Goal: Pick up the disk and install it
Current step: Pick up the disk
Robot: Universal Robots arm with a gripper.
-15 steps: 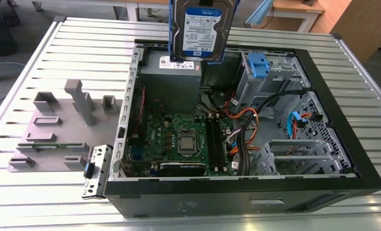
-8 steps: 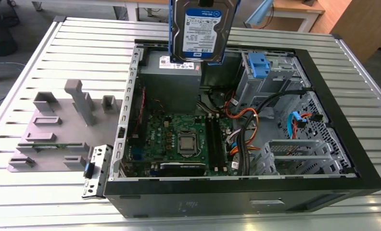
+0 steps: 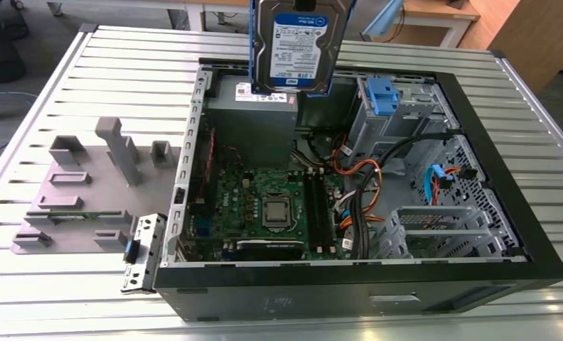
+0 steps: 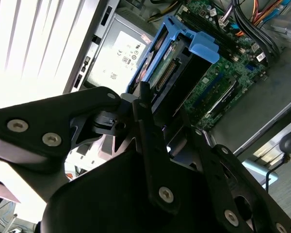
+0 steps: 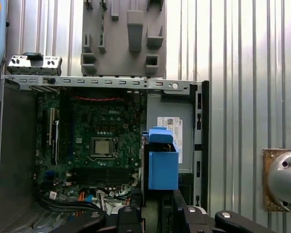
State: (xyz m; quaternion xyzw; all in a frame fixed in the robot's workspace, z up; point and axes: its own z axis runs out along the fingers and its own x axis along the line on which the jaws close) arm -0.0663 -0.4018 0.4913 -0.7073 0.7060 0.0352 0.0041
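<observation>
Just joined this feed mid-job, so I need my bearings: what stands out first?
The disk, held upright by the gripper, hangs over the open case at the exterior view's top centre. Below it lie the motherboard and the grey power supply. A grey fixture sits on the table at the exterior view's left.

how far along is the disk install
Pickup looks done: the disk hangs upright in the air above the open computer case in the exterior view. In hand: the gripper is clamped on its blue-railed end in the second wrist view. Left: installing, since the disk is not yet seated inside the case.
</observation>
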